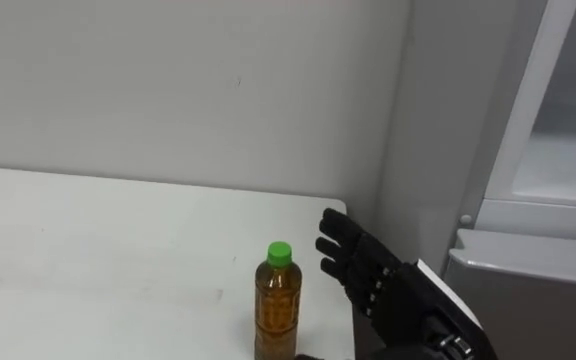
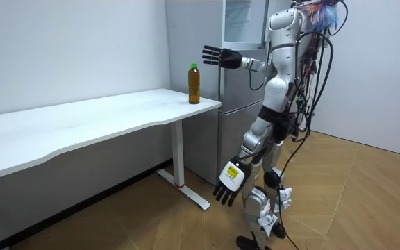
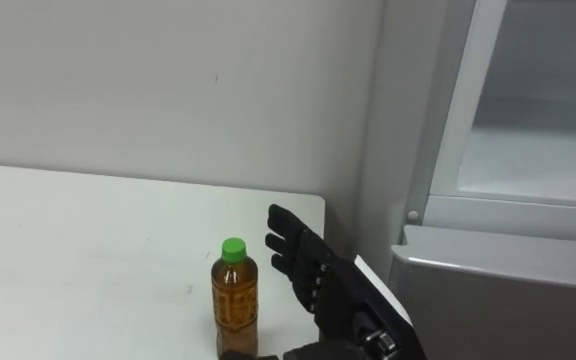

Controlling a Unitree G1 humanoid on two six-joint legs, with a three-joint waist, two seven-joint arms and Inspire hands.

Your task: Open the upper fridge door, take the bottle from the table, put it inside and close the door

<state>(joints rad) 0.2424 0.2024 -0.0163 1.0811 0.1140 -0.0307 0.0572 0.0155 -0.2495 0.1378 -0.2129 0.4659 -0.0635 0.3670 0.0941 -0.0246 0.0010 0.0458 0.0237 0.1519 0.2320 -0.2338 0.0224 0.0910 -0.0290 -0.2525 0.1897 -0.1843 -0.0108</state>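
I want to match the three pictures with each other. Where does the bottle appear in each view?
Left eye view: bottle at bottom centre, on the table.
Right eye view: bottle at the bottom, left of centre.
Room view: bottle at upper centre, near the table's corner by the fridge.
Shared landmark: the open right robot hand, raised beside the bottle on its fridge side.

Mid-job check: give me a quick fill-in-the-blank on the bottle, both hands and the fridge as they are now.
The bottle stands upright on the white table; its cap is ___.
The right hand is raised, open, between the bottle and the ___.
The left hand hangs open, ___ tabletop height.
Missing: green; fridge; below.
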